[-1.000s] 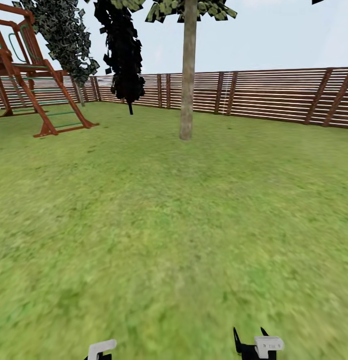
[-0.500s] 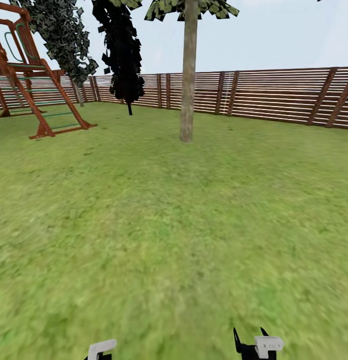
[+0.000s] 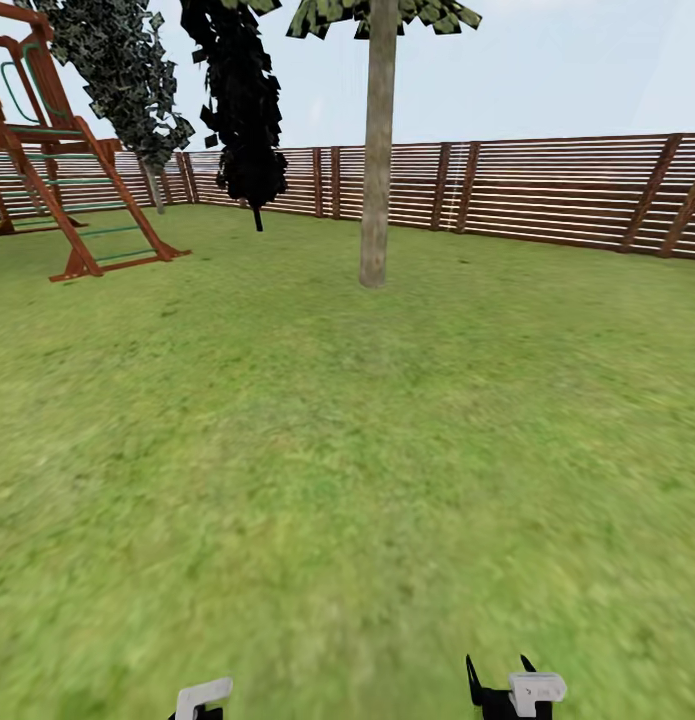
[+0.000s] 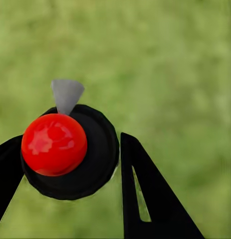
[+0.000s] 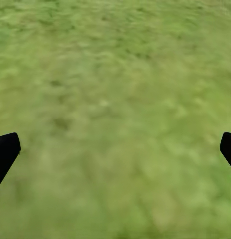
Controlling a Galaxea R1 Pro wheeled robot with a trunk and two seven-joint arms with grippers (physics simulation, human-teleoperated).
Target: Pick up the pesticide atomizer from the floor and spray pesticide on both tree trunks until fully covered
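My left gripper (image 4: 70, 138) is shut on the pesticide atomizer (image 4: 98, 154), a small black bottle seen from above with its red cap (image 4: 54, 144) and a grey nozzle tip (image 4: 66, 95), held over grass. A white part of the left wrist (image 3: 202, 697) shows at the head view's lower edge. My right gripper (image 5: 118, 143) is open with only grass between its fingers; its black fingertips (image 3: 472, 672) show low in the head view. Ahead on the lawn stands a tree with a thick pale trunk (image 3: 375, 160), several metres away. The paved floor is out of view.
A brown slat fence (image 3: 547, 190) closes the far side of the lawn (image 3: 347, 450). A red-brown play frame with a ladder (image 3: 77, 190) stands at the far left. Two dark-leaved trees (image 3: 242, 100) rise near the fence behind it.
The whole head view has shifted slightly: the trunk sits a little lower and nearer, and the play frame has slid left. Both grippers keep their places in the view.
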